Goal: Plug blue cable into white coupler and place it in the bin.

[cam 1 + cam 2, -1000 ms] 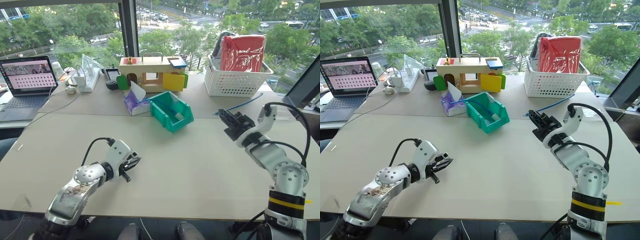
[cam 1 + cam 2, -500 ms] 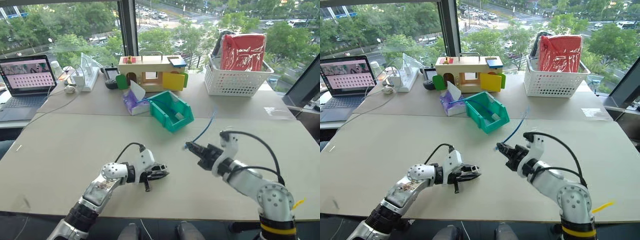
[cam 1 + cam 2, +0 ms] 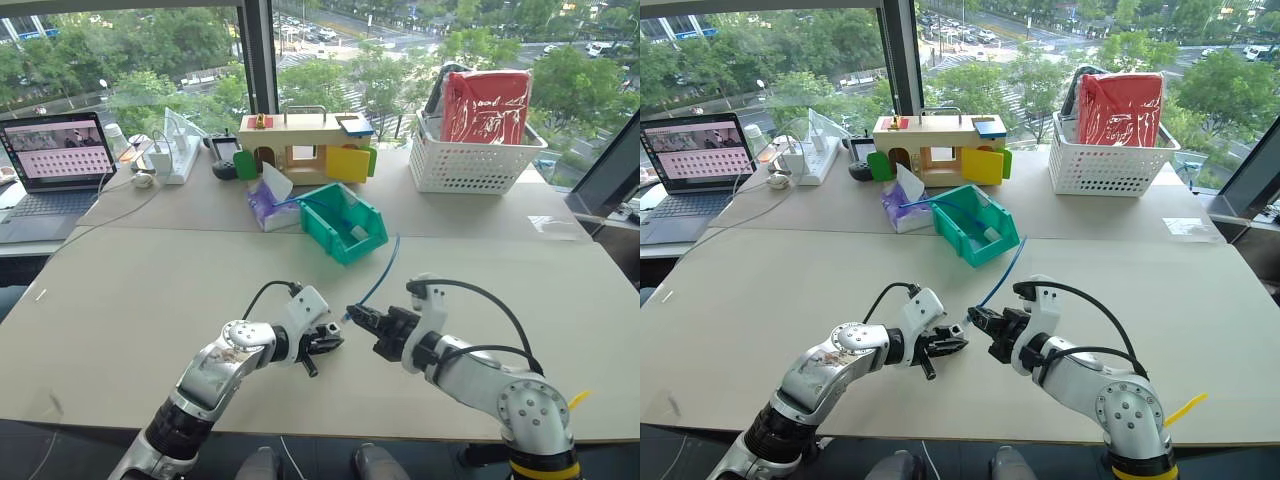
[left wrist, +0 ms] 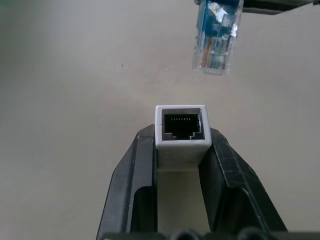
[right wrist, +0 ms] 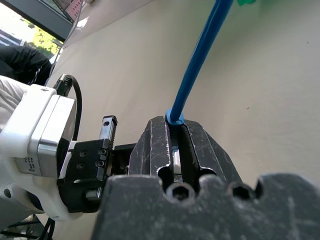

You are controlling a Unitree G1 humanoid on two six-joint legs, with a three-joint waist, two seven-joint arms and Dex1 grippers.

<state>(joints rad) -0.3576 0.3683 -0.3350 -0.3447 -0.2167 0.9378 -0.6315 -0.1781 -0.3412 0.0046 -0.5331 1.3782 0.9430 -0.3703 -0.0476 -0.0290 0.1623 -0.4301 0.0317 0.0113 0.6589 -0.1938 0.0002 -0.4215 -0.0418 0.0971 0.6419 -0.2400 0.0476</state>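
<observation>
My left gripper (image 4: 181, 139) is shut on the white coupler (image 4: 181, 134), whose dark socket faces up toward the wrist camera. The clear plug (image 4: 216, 37) of the blue cable (image 3: 382, 272) hangs a short gap beyond the socket and off to one side, not inserted. My right gripper (image 5: 175, 125) is shut on the cable just behind that plug. Both grippers (image 3: 328, 338) (image 3: 360, 320) meet tip to tip above the front middle of the table. The cable trails back toward the teal bin (image 3: 345, 247), which stands behind them.
A white lattice basket (image 3: 470, 160) with a red bag stands at the back right. A wooden toy house (image 3: 300, 145) sits behind the bin, and a purple tissue pack (image 3: 265, 205) sits just left of the bin. A laptop (image 3: 55, 160) is at the far left.
Both arms swung inward to the front middle of the table. The right gripper carried the cable's plug left and toward me, until it nearly faces the coupler in the left gripper.
</observation>
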